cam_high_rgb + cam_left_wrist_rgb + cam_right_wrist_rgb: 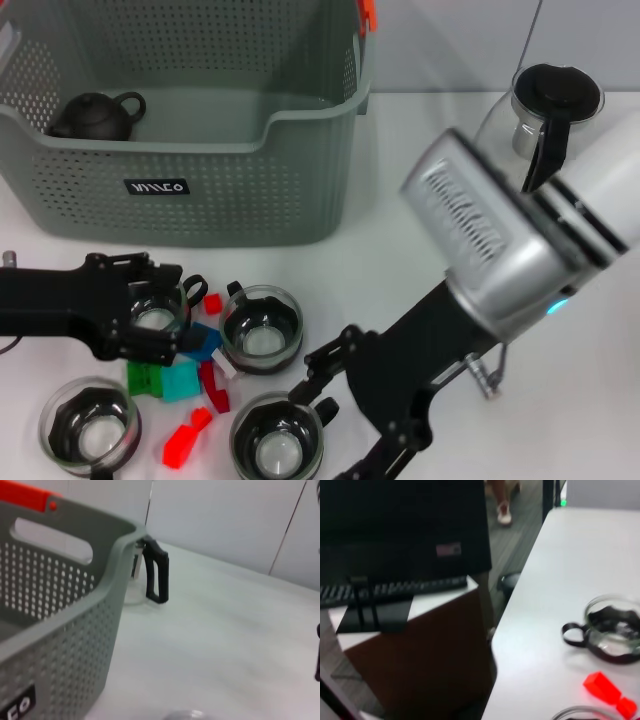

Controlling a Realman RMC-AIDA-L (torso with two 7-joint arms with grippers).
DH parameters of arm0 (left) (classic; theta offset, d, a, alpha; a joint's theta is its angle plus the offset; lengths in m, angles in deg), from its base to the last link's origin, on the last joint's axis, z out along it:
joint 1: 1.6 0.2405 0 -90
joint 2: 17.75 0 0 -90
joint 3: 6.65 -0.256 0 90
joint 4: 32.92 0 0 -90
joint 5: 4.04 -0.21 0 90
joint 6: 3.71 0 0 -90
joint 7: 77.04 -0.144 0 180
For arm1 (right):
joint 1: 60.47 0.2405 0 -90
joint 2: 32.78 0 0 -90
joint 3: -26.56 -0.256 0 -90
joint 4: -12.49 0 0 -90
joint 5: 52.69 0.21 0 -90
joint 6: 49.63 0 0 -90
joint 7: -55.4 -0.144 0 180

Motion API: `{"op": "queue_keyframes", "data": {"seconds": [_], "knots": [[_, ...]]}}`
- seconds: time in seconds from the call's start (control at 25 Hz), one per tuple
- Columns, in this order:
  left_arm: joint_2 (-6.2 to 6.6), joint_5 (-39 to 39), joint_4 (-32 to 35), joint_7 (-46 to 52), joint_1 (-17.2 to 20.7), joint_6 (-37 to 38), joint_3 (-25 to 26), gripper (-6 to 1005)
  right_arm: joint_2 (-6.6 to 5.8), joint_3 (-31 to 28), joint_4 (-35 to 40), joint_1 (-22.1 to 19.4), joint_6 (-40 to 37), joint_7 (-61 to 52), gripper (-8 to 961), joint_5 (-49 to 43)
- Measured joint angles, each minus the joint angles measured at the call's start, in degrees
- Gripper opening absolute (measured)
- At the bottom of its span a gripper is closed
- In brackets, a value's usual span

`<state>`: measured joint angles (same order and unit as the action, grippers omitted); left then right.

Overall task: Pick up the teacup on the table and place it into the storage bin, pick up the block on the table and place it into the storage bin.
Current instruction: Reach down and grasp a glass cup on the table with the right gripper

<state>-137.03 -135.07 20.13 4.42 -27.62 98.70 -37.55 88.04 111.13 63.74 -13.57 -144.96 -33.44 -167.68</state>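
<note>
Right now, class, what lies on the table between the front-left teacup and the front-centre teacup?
In the head view, red blocks lie on the table between the front-left teacup and the front-centre teacup, touching neither cup.

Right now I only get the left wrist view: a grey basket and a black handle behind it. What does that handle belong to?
Observer: A glass pitcher with a black lid, on the table beside the storage bin.
Operator: Anything in the bin?
Observer: Yes, a dark teapot in its far left corner.
Operator: Where are the grippers?
Observer: In front of the bin, the left gripper at one glass teacup, the right gripper by a second teacup.
</note>
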Motion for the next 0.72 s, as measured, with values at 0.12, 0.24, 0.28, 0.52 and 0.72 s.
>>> {"op": "queue_keyframes", "data": {"seconds": [0.12, 0.24, 0.28, 0.52, 0.72], "knots": [[-0.04, -1.0, 0.1, 0.0, 0.3, 0.1, 0.0, 944, 0.13, 5.4, 0.0, 1.1, 3.5, -1.9, 856, 0.2], [-0.08, -1.2, 0.1, 0.0, 0.4, 0.2, 0.1, 944, 0.38, 9.8, 0.0, 1.9, 6.5, -3.5, 852, 0.4], [-0.08, -1.2, 0.0, 0.0, 0.4, 0.2, 0.1, 944, 0.44, 11.0, 0.0, 2.1, 7.4, -4.0, 850, 0.6], [-0.13, -1.3, -0.1, -0.1, 0.4, 0.4, -0.2, 944, 0.59, 18.5, 0.3, 3.6, 10.9, -6.7, 841, 3.1], [-0.16, -1.3, -0.2, -0.3, 0.4, 0.4, -0.3, 943, 0.65, 22.5, 0.9, 4.0, 14.3, -8.8, 834, 3.3]]}}
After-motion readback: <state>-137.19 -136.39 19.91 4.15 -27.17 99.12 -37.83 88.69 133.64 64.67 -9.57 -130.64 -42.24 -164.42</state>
